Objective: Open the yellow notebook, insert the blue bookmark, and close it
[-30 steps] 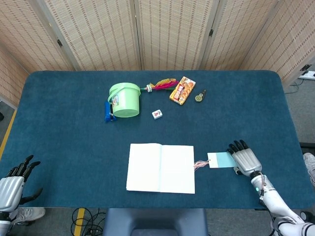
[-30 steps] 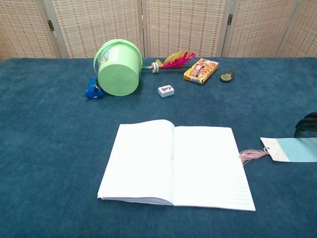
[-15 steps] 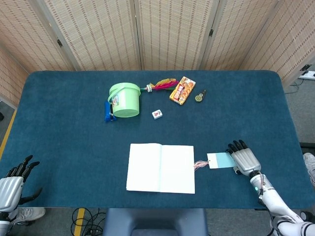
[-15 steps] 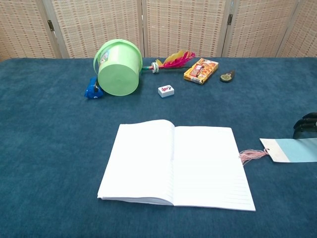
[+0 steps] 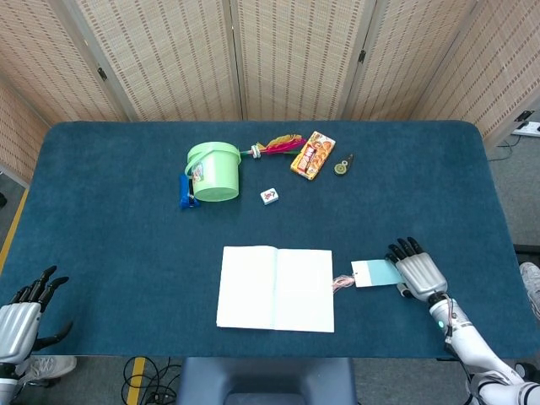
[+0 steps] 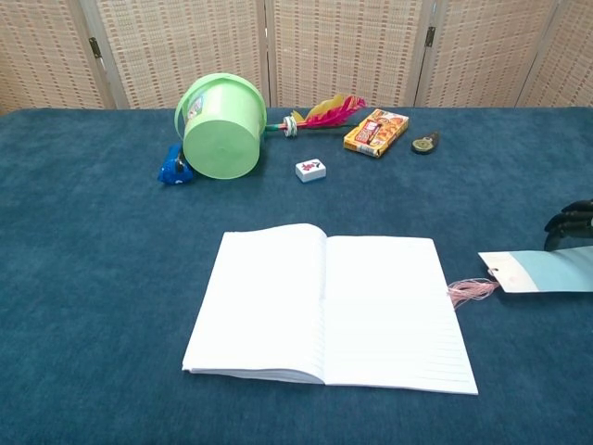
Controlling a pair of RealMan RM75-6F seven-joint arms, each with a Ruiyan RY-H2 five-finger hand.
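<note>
Notebook point(image 5: 275, 288) is seen lying open on the surface, the blue bookmark point(image 5: 376, 273) laid crosswise just beside its right edge, tassel toward the pages, pinned under the right robot hand point(image 5: 417, 272), far nearer than the empty, spread left robot hand point(image 5: 21, 314).

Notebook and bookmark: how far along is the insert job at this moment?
Done: the notebook lies open flat on the table. In hand: the right hand holds the blue bookmark just right of the pages, its tassel at the page edge. Left: lay the bookmark on the pages and close the cover. The left hand is idle at the table's near corner.
</note>
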